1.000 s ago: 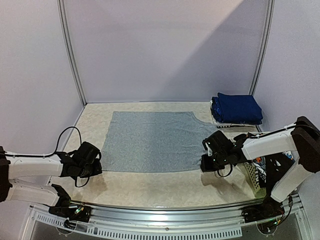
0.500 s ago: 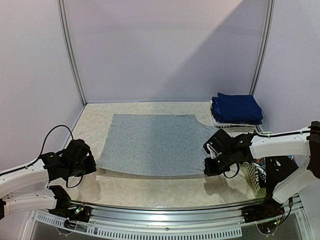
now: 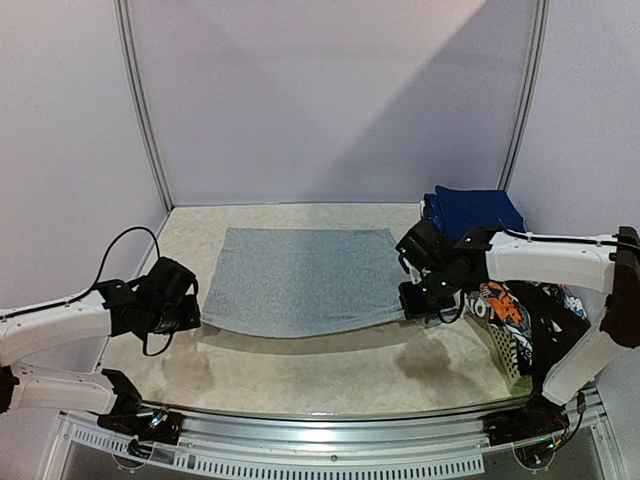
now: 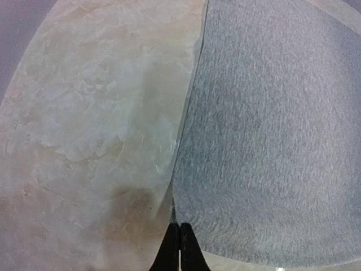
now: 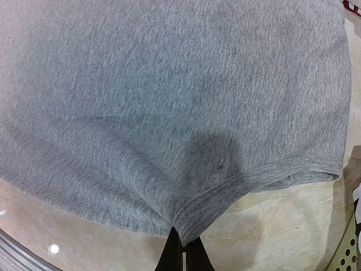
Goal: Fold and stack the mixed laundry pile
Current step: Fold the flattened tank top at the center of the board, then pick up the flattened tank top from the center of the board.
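Left gripper (image 4: pixel 179 241) pinched shut on the near-left corner of the shirt (image 4: pixel 271 141). Right gripper (image 5: pixel 183 248) clamped on its near-right hem. Wrist views show fingertips and cloth. Top view: near edge lifted and sagging between both, far part on counter (image 3: pixel 300 375). Navy stack (image 3: pixel 478 208) far right, partly behind the right arm. Basket (image 3: pixel 505 355) near right, contents hard to make out.

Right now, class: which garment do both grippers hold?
The grey shirt, pinched at its near corners; the folded navy stack lies free at the far right.
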You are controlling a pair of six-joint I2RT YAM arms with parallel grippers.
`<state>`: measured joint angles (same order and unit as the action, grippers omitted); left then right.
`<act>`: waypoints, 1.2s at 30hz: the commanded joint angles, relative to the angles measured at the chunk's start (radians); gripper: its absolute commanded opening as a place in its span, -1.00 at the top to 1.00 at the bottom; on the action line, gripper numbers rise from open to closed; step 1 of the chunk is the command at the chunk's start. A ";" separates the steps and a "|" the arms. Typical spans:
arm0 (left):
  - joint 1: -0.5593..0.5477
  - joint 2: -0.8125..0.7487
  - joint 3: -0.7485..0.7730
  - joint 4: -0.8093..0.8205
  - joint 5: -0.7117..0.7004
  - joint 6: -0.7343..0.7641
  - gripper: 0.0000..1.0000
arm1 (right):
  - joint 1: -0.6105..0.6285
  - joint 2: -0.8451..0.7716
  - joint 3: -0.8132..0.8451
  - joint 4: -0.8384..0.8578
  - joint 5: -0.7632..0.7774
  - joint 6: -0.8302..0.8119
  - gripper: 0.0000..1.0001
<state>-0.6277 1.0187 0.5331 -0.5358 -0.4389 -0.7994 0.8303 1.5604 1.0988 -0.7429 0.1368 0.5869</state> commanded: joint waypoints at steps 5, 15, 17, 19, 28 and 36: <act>0.095 0.174 0.098 0.097 -0.010 0.127 1.00 | -0.035 0.142 0.145 -0.109 0.120 -0.043 1.00; 0.168 0.388 0.219 0.162 0.025 0.194 1.00 | -0.091 0.273 0.274 -0.145 0.136 -0.089 1.00; 0.177 0.418 0.238 0.167 0.025 0.202 1.00 | -0.096 0.292 0.289 -0.150 0.139 -0.096 1.00; 0.184 0.448 0.258 0.171 0.025 0.211 1.00 | -0.105 0.306 0.302 -0.151 0.139 -0.100 1.00; 0.205 0.531 0.304 0.181 0.010 0.227 1.00 | -0.139 0.361 0.341 -0.131 0.142 -0.125 1.00; 0.222 0.585 0.351 0.178 -0.007 0.245 1.00 | -0.157 0.436 0.383 -0.118 0.141 -0.140 1.00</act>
<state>-0.4271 1.5661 0.8490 -0.3698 -0.4194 -0.5747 0.6876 1.9537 1.4506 -0.8627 0.2558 0.4614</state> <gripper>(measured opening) 0.008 0.020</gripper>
